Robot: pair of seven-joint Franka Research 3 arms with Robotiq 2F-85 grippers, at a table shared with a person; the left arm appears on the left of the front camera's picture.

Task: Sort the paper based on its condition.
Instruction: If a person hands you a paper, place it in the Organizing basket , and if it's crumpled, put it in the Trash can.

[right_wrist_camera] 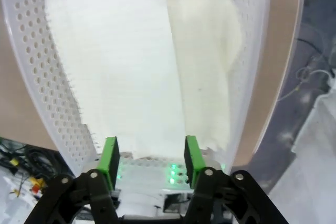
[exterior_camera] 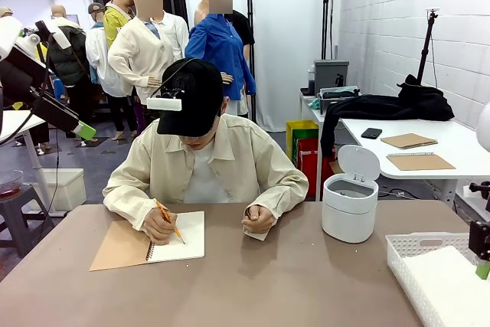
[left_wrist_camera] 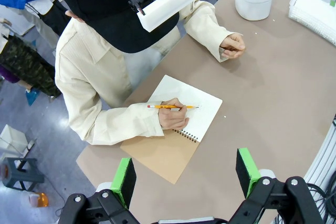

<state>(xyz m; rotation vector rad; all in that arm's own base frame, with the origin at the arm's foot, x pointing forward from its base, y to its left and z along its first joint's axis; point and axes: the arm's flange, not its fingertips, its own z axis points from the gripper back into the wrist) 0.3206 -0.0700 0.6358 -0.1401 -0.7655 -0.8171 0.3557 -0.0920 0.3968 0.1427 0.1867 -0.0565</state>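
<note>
White sheets of paper (right_wrist_camera: pixel 126 66) lie stacked in the white slotted basket (right_wrist_camera: pixel 37 87), one edge ragged; the sheet at the right side looks wavy. My right gripper (right_wrist_camera: pixel 150 160) hangs open just above the stack's near edge, with nothing between its green pads. In the front view the basket (exterior_camera: pixel 406 246) with the paper (exterior_camera: pixel 452 289) stands at the table's near right corner, and the right gripper (exterior_camera: pixel 482 268) shows at the picture's edge. My left gripper (left_wrist_camera: pixel 185 177) is open and empty, high over the table's left side (exterior_camera: pixel 86 131).
A person at the far side writes with an orange pencil (left_wrist_camera: pixel 173 107) in a spiral notebook (exterior_camera: pixel 149 239) with a brown cover. Their other hand (exterior_camera: pixel 259 220) rests on the table as a fist. A small white lidded bin (exterior_camera: pixel 350 204) stands open at the right.
</note>
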